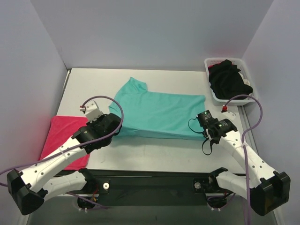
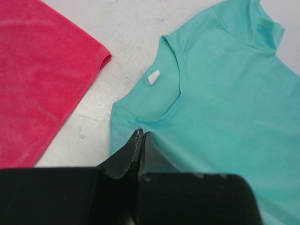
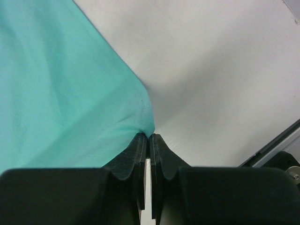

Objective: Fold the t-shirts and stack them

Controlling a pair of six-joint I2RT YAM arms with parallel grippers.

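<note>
A teal-green t-shirt (image 1: 159, 112) lies spread across the middle of the table, its collar end at the left. My left gripper (image 1: 117, 124) is shut on this shirt just below the neckline (image 2: 141, 136), and the cloth (image 2: 220, 93) puckers at the tips. A white label (image 2: 152, 77) shows inside the collar. My right gripper (image 1: 203, 121) is shut on the shirt's right corner (image 3: 149, 137), with the teal cloth (image 3: 61, 93) pulled to a point between the tips. A pinkish-red towel (image 1: 65, 136) lies folded at the left (image 2: 37, 79).
A white slotted basket (image 1: 213, 61) stands at the back right with black t-shirts (image 1: 228, 79) heaped in it. White walls close the table on the left, back and right. Bare tabletop (image 3: 225, 70) lies right of the teal corner.
</note>
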